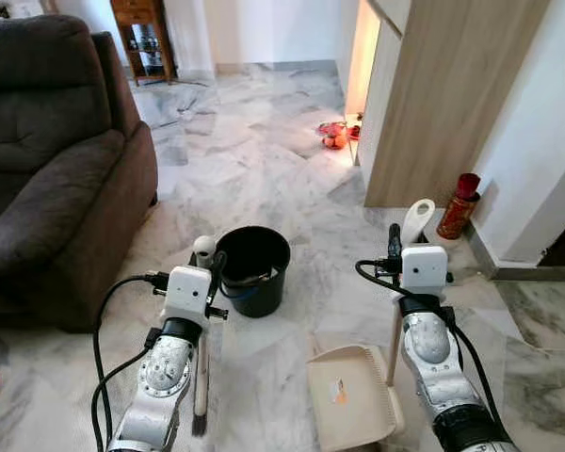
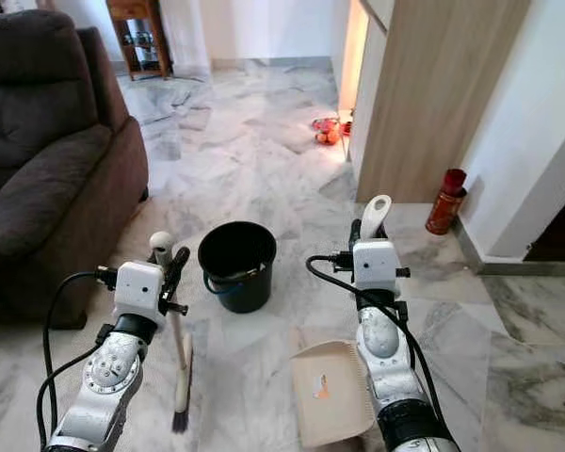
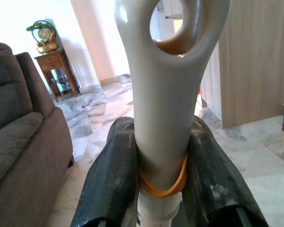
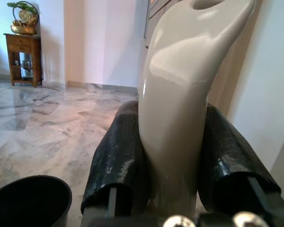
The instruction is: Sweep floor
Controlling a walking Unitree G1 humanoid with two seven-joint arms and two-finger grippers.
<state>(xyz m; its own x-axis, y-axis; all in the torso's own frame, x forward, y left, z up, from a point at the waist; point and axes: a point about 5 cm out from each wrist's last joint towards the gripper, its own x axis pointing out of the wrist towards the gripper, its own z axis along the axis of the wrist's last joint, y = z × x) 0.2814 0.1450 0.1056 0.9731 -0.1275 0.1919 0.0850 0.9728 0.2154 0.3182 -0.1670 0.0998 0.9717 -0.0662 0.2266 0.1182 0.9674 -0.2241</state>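
Because sweeping takes two tools at once, I have one in each gripper. My left gripper [image 3: 163, 170] is pinched around the pale grey plastic handle of the short broom [image 1: 202, 377], both black fingers [image 3: 111, 179] pressed against the shaft just below its looped hanging end, where an orange rubber band [image 3: 163, 184] circles it. Held that high, the shaft hangs nearly upright with its dark bristles [image 1: 199, 426] down at the white-and-grey marble floor [image 1: 254, 160], near my left side.

My right gripper [image 4: 173, 165] is clamped the same way on the cream plastic handle top of the long-handled dustpan [image 1: 350, 395], fingers squeezing either side of the curved grip. I judge this keeps the pan's open tray flat on the floor near my right side, mouth toward the broom, so debris can be pushed across into it. A small orange scrap [image 1: 339, 394] already lies in the tray.

Between the two arms and a little farther off stands a round black plastic bucket [image 1: 252, 268], probably set there for emptying the pan. A dark brown fabric sofa [image 1: 47, 160] fills the left, a red canister [image 1: 458, 207] stands by the wooden cabinet wall [image 1: 443, 94] on the right, and some small red and orange objects [image 1: 335, 135] lie far ahead near that cabinet.
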